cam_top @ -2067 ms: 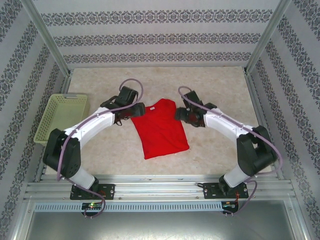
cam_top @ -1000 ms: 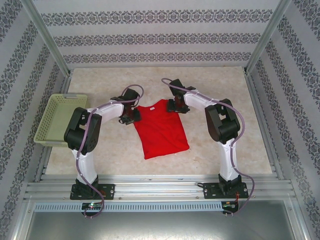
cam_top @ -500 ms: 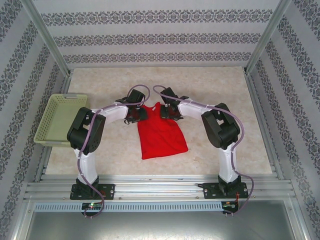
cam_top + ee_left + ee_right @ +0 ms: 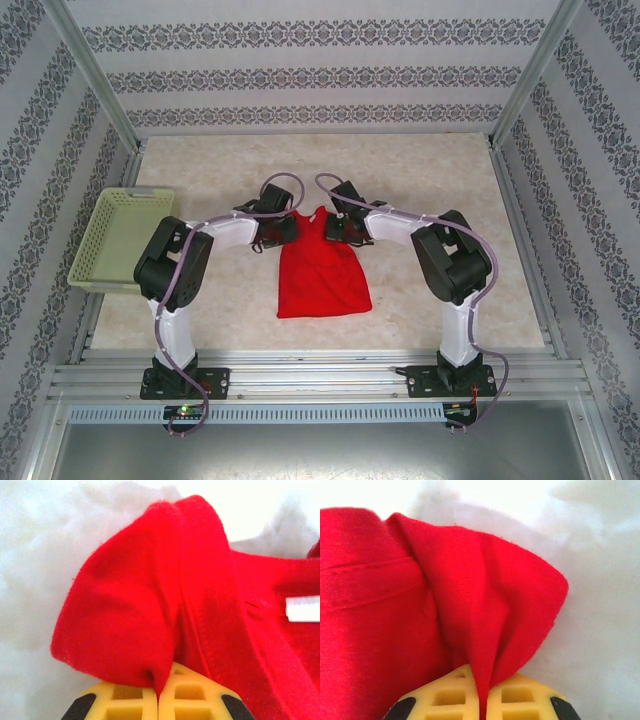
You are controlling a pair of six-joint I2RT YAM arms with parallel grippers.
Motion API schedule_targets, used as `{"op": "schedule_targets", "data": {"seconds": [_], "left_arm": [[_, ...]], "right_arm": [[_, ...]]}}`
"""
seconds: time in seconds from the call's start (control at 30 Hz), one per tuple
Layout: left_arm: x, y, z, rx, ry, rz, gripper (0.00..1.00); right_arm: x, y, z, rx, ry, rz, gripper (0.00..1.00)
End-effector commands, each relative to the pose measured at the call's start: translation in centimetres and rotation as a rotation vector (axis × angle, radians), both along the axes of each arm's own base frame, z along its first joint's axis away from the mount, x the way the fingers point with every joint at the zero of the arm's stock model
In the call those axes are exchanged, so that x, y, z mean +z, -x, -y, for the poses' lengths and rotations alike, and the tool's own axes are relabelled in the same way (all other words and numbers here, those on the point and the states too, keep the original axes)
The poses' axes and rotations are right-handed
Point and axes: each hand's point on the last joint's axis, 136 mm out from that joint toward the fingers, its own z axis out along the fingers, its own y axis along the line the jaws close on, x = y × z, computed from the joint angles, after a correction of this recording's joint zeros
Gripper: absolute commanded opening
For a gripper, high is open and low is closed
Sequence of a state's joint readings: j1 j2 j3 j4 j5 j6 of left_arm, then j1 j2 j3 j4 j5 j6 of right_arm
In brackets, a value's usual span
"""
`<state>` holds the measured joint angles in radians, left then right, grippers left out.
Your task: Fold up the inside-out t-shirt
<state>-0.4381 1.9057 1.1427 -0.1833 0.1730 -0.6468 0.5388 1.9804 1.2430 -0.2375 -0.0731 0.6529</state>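
Note:
The inside-out t-shirt (image 4: pixel 323 275), plain bright red, lies mid-table with its top bunched narrow between the two grippers and its hem nearest the arm bases. My left gripper (image 4: pixel 283 229) is shut on a fold of the t-shirt's upper left corner (image 4: pixel 120 625); the cloth runs down between the yellow fingertips (image 4: pixel 127 702). My right gripper (image 4: pixel 333 228) is shut on a fold of the t-shirt's upper right corner (image 4: pixel 490 620), pinched between its yellow pads (image 4: pixel 520 700). A white label (image 4: pixel 302 608) and stitched seams show on the cloth.
A pale green basket (image 4: pixel 121 238) sits at the table's left edge, beside the left arm. Patterned walls and metal posts (image 4: pixel 95 75) close in the table on three sides. The arms' bases stand on the rail (image 4: pixel 320 380) at the near edge.
Both grippers have closed on the t-shirt's top corners and drawn toward each other. The top of the shirt has narrowed and bunched; the hem has shifted slightly left.

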Motion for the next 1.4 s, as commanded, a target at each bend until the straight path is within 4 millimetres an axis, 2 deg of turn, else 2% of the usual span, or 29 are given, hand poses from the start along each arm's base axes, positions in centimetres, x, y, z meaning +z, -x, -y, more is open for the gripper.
{"op": "schedule_targets", "data": {"seconds": [0.0,0.1,0.2,0.27,0.4,0.53,0.57,0.63,0.7,0.77,0.87,1.0,1.1,1.2,1.3,1.37], "left_arm": [[3.0,1.6,0.2,-0.022,0.047,0.08,0.0],[4.6,3.4,-1.1,-0.003,0.063,0.126,0.0],[7.0,3.3,-2.0,0.008,0.083,0.191,0.0],[8.8,1.8,-2.8,0.032,0.107,0.233,0.0],[13.2,-2.9,-4.0,0.068,0.167,0.312,0.0],[20.2,-8.9,-5.3,0.078,0.214,0.426,0.0],[22.0,-9.8,-5.6,0.074,0.213,0.458,0.0],[25.6,-10.8,-5.7,0.057,0.216,0.522,0.0],[27.2,-10.0,-4.8,0.011,0.248,0.547,0.0],[26.4,-8.0,-3.6,-0.027,0.29,0.526,0.0],[22.2,-3.4,-2.0,-0.05,0.338,0.467,0.0],[14.5,4.0,-1.3,-0.068,0.338,0.35,0.0],[10.1,9.0,-0.7,-0.094,0.338,0.26,0.0],[8.7,11.5,-0.8,-0.089,0.346,0.218,0.0],[10.3,11.6,-1.5,-0.076,0.32,0.276,0.0],[11.7,10.9,-2.4,-0.051,0.274,0.336,0.0]], "right_arm": [[-0.1,2.4,1.1,-0.011,-0.019,-0.046,0.0],[1.2,3.4,1.7,-0.02,-0.059,-0.018,0.0],[4.0,2.5,2.0,-0.03,-0.135,0.037,0.0],[6.5,0.7,2.3,-0.041,-0.18,0.097,0.0],[11.9,-4.1,2.7,-0.044,-0.246,0.201,0.0],[18.1,-9.5,2.8,-0.043,-0.302,0.325,0.0],[19.2,-10.1,2.9,-0.042,-0.306,0.345,0.0],[21.9,-11.5,2.8,-0.031,-0.309,0.392,0.0],[23.1,-11.4,2.5,-0.017,-0.314,0.405,0.0],[22.7,-10.4,2.2,0.0,-0.318,0.404,0.0],[19.9,-7.5,1.5,0.03,-0.334,0.366,0.0],[13.9,-1.8,1.0,0.059,-0.347,0.274,0.0],[9.8,2.8,1.1,0.075,-0.334,0.201,0.0],[7.9,6.1,0.9,0.1,-0.318,0.152,0.0],[8.7,7.6,0.5,0.132,-0.292,0.172,0.0],[9.9,7.4,0.4,0.14,-0.275,0.207,0.0]]}}
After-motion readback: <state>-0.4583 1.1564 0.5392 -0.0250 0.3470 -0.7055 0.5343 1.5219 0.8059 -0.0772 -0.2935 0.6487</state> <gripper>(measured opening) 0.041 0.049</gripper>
